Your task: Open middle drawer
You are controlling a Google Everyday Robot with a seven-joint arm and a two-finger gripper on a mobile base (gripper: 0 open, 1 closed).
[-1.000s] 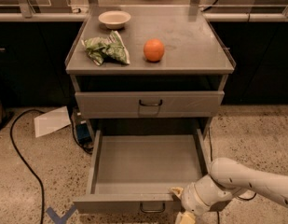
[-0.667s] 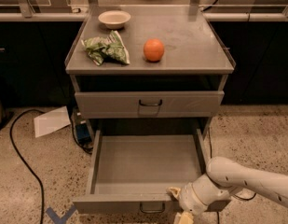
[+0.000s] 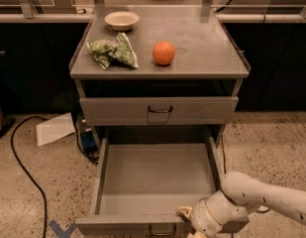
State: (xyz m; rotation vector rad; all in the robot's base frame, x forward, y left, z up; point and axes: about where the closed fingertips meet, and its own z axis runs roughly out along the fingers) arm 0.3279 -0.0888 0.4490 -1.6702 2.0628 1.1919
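Plainly pulled far out, the middle drawer (image 3: pixel 157 177) sits low at the front of the desk (image 3: pixel 202 38), its grey tray bare and its front panel near the bottom of the view. Its small dark handle (image 3: pixel 162 229) shows at the centre of that panel, partly cut off by the frame.

Directly above, the upper drawer (image 3: pixel 158 110) is closed flush. On the desk top lie a crumpled green bag (image 3: pixel 114 52) and an orange (image 3: pixel 164 53) side by side but apart, with a white bowl (image 3: pixel 122 20) behind them near the back edge. None of these reach over the opened tray.

To the left on the floor are a sheet of paper (image 3: pixel 55 129), a small blue object (image 3: pixel 87 140) beside the desk leg and a black cable (image 3: pixel 24 167); the floor on that side is otherwise open.

The gripper (image 3: pixel 187 216) is at the drawer's front edge, just right of the handle, a pale tip resting on the rim. Its white arm (image 3: pixel 271 200) comes in from the lower right, crossing the drawer's right front corner. The gripper is spread fully open.
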